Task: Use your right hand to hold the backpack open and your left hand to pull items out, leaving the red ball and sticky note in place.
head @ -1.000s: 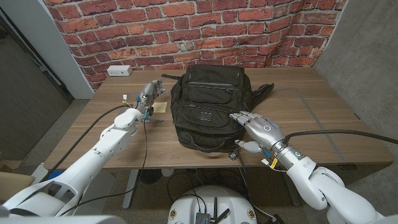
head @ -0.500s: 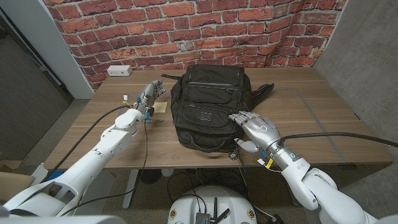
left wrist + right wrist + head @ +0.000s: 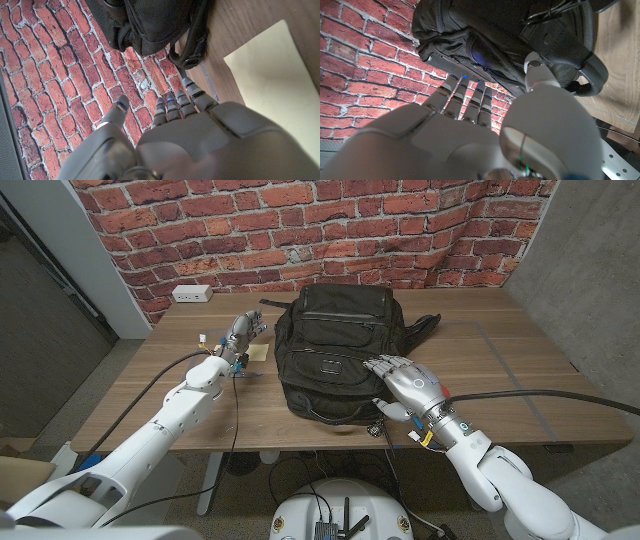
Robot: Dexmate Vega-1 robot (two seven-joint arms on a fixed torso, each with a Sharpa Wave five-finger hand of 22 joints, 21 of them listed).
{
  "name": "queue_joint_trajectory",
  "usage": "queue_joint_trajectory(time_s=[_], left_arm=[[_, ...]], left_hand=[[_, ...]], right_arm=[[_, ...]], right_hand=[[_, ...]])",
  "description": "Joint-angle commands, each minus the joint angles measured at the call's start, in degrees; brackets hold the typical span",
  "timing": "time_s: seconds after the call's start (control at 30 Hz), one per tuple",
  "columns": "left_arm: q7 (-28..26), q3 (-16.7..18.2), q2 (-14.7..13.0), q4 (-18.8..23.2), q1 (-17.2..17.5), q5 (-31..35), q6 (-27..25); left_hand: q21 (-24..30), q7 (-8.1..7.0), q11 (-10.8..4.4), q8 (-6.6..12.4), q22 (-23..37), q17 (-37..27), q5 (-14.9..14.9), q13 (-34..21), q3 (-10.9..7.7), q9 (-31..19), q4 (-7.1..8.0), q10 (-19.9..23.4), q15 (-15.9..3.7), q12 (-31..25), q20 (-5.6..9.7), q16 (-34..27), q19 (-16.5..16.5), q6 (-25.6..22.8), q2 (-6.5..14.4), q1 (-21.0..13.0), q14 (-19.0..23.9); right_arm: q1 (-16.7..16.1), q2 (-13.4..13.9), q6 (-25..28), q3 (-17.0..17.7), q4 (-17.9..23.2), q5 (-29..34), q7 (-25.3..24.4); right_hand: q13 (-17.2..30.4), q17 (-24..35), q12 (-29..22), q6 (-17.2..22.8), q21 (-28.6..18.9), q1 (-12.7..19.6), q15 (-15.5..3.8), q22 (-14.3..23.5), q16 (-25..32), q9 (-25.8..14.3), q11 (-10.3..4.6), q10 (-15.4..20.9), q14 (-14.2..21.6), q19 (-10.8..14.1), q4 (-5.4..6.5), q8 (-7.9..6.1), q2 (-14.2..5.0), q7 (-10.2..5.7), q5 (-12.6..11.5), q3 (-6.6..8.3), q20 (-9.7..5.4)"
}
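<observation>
While one black backpack [image 3: 335, 350] lies mid-table, its long axis running from the near edge toward the brick wall, its contents stay hidden. Right hand [image 3: 403, 384] hovers at its near right corner, fingers spread, holding nothing. Left hand [image 3: 240, 332], empty, fingers loosely extended, stands beside one yellow sticky note [image 3: 257, 352].

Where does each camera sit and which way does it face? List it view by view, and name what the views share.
Head view: on the robot's head, looking down at the wooden table; both arms show, the left hand beside the sticky note, the right hand at the backpack.
Left wrist view: along the palm of the left hand toward the backpack's edge, the sticky note and the brick wall.
Right wrist view: along the palm of the right hand, fingers reaching toward the backpack.
Shared: all three show the backpack.
</observation>
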State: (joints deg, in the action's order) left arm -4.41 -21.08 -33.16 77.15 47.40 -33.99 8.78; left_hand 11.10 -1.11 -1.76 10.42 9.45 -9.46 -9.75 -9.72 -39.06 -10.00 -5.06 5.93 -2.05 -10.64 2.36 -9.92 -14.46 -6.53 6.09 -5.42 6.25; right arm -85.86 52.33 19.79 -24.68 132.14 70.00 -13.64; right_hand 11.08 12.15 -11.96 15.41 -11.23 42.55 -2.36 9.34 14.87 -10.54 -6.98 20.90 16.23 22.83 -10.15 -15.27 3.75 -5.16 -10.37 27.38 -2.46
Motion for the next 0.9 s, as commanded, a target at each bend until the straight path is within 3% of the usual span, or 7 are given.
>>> queue_joint_trajectory(time_s=[0.03, 0.3, 0.6, 0.9], left_arm=[[0.55, -0.01, 0.42, -1.1, -0.2, -0.34, 0.64], [0.29, 0.11, 0.59, -1.21, 0.23, -0.54, 0.87], [0.11, 0.33, 1.09, -1.44, 1.03, -0.86, 1.96], [-0.56, 0.58, 1.28, -1.12, 1.77, -0.99, 2.4]], left_hand=[[0.18, -0.11, -0.2, 0.07, 0.34, -0.17, -0.19, -0.21, -0.45, -0.09, -0.04, 0.57, -0.17, -0.28, 2.1, -0.27, -0.74, -0.41, 2.51, 0.64, 0.6], [0.18, -0.14, -0.17, 0.07, 0.34, -0.17, -0.19, -0.21, -0.52, -0.09, -0.05, 0.59, -0.2, -0.26, 2.17, -0.25, -0.84, -0.43, 2.49, 0.69, 0.64], [0.19, -0.12, -0.25, 0.11, 0.34, -0.17, -0.18, -0.21, -0.6, -0.1, -0.05, 0.68, -0.21, -0.26, 2.08, -0.27, -0.96, -0.56, 2.48, 0.76, 0.78], [0.19, -0.06, -0.23, 0.15, 0.35, -0.18, -0.19, -0.21, -0.68, -0.1, -0.01, 0.78, -0.22, -0.27, 2.09, -0.3, -1.07, -0.72, 2.52, 0.83, 0.94]], right_arm=[[3.12, -0.65, -0.1, -2.54, -1.72, -0.69, -1.66], [4.05, -1.06, 0.69, -3.36, -2.56, -0.65, -3.66], [5.05, -1.45, 1.48, -4.29, -3.44, -0.16, -5.89], [6.75, -1.75, 1.05, -4.91, -4.51, -1.04, -7.78]], right_hand=[[0.31, 0.32, -0.45, 1.04, -0.3, 0.6, -6.51, 0.22, 0.79, -0.13, -0.1, 1.11, 1.19, 1.0, 0.46, -0.38, 0.05, -0.13, 0.19, -0.07, -3.0], [0.53, 1.01, -1.19, 5.17, -0.84, 1.22, -8.04, 0.33, 2.47, -0.2, -0.25, 5.14, 4.57, 4.08, 0.8, -1.44, -0.7, -0.77, 0.12, -0.84, -4.04], [0.94, 2.75, -2.26, 12.59, -1.56, 1.89, -9.41, 0.61, 5.81, -0.29, -0.66, 11.67, 10.07, 8.68, 1.07, -3.45, -2.17, -1.8, -0.12, -2.59, -5.25], [1.11, 4.22, -2.75, 16.79, -1.94, 2.14, -9.72, 0.79, 8.17, -0.28, -1.55, 15.26, 13.31, 10.83, 1.33, -4.44, -3.81, -2.46, -0.32, -3.67, -5.8]])
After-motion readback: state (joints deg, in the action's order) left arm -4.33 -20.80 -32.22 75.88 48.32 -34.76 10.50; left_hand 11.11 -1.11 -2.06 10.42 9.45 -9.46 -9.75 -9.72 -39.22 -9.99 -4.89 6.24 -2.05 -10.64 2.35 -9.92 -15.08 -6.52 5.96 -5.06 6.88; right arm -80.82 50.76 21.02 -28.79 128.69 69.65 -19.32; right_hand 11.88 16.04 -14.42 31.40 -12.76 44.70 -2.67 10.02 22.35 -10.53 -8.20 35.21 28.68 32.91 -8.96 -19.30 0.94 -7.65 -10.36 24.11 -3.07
